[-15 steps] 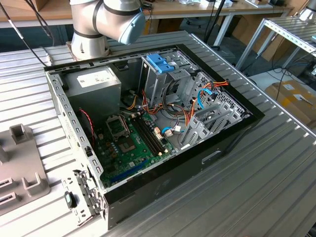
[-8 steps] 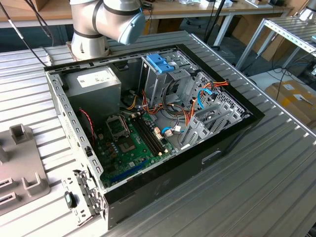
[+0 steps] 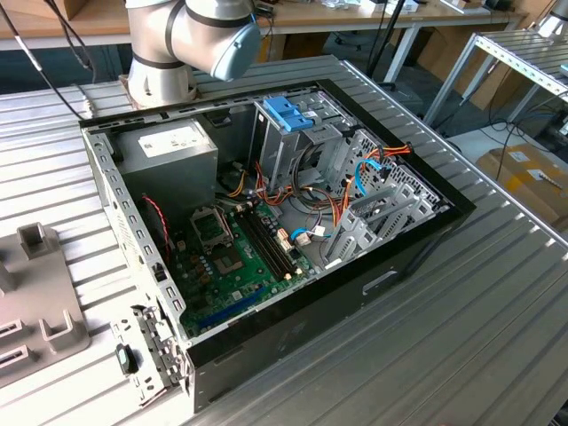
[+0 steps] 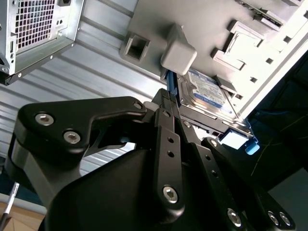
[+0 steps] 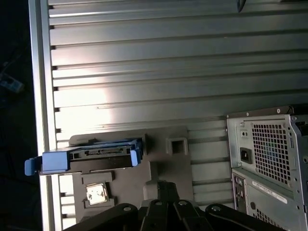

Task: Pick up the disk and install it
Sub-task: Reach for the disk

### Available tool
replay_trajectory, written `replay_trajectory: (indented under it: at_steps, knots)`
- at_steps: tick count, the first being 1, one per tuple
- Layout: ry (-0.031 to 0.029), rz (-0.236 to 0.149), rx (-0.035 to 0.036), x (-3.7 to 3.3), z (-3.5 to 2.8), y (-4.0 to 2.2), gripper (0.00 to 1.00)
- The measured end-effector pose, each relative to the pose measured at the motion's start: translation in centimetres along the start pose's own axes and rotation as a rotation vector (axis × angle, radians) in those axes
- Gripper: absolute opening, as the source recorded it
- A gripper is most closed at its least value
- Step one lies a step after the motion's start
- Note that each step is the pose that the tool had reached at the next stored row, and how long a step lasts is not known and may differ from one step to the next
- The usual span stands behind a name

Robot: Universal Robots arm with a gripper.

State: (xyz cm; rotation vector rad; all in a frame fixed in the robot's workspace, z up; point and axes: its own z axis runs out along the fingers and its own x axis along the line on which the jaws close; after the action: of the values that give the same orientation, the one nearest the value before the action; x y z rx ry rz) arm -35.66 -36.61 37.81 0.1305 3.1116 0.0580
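Risking a knock against the disk or the grey block if lowered as is; likely cause, no gap to straddle the carrier. Gripper apparently pinched closed on nothing, just beside the disk. Disk lying in the fixture plate, outside the computer case.

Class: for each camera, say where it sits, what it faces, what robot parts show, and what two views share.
Exterior view: off the arm, looking down into the open computer case; arm shows.
First wrist view: on the arm, facing disk and fixture; gripper shows.
Second wrist view: on the arm, facing the disk; gripper shows.
Both wrist views share disk and gripper.
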Motion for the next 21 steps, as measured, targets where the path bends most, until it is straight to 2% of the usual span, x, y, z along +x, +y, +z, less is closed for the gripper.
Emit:
replay_trajectory:
  at_steps: [4, 12, 19, 20, 21]
  knots:
    - [0.0002, 0.000, 0.0001, 0.34, 0.13, 0.17, 0.11]
    - [0.0001, 0.000, 0.0000, 1.45, 0.38, 0.37, 0.11]
    - [0.0002, 0.000, 0.0001, 1.45, 0.38, 0.37, 0.11]
    - [0.0039, 0.000, 0.0004, 1.46, 0.40, 0.37, 0.11]
    - [0.0105, 0.000, 0.0009, 1.46, 0.42, 0.37, 0.11]
